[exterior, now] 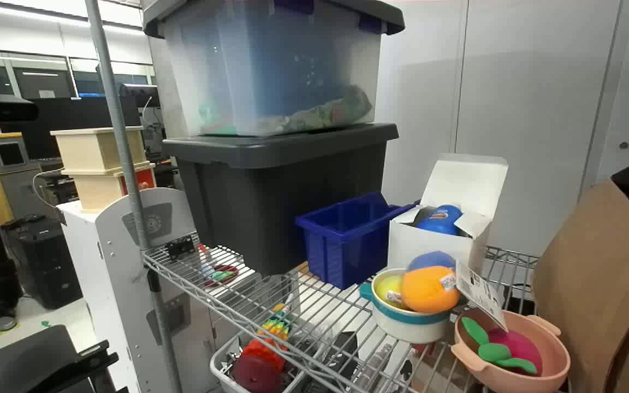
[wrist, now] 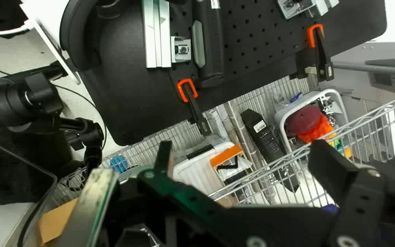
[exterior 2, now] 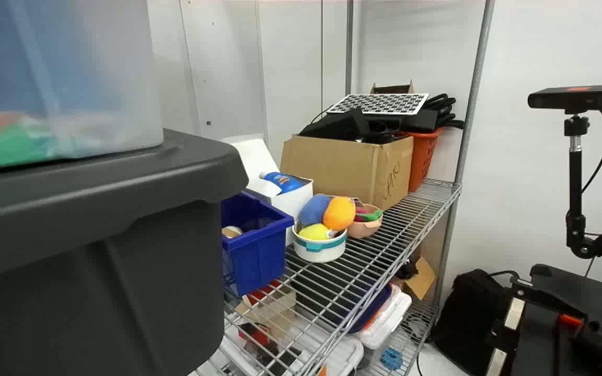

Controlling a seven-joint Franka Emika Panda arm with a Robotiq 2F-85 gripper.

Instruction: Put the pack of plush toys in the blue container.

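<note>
- The pincer (wrist: 240, 151) shows in the wrist view with its two black fingers (wrist: 334, 168) spread wide apart.
- Past the fingers, the wire rim of the tabletop (wrist: 269, 169) slants across that view.
- On a level below it lie a narrow black box (wrist: 264, 135) with a barcode label and a white tray (wrist: 286, 111) holding a dark-red-and-orange thing (wrist: 307, 125).
- Along the top of the wrist view runs a black plate (wrist: 252, 51) dotted with holes, with orange-tipped clamps (wrist: 187, 91) at its edge.
- The pack of plush toys (exterior: 429, 289) sits in a white pot (exterior: 410, 325) with a teal band, in both exterior views; rounded orange, yellow and blue parts bulge above the rim.
- The blue container (exterior: 325, 262) stands upright on the tabletop, just beside the pot; whether they touch I cannot tell. In an exterior view, something pale and round (exterior 2: 232, 231) shows inside it.
- Behind the pot, a white box (exterior: 418, 248) with its lid up holds a blue bottle (exterior: 440, 219).
- On the pot's other side, a pink bowl (exterior: 557, 355) carries magenta and green items.
- Beside the blue container stands a dark grey tote (exterior: 282, 202), with a translucent tote (exterior: 276, 71) on its lid.
- Farther along, a cardboard box (exterior 2: 332, 159) bears black gear.
</note>
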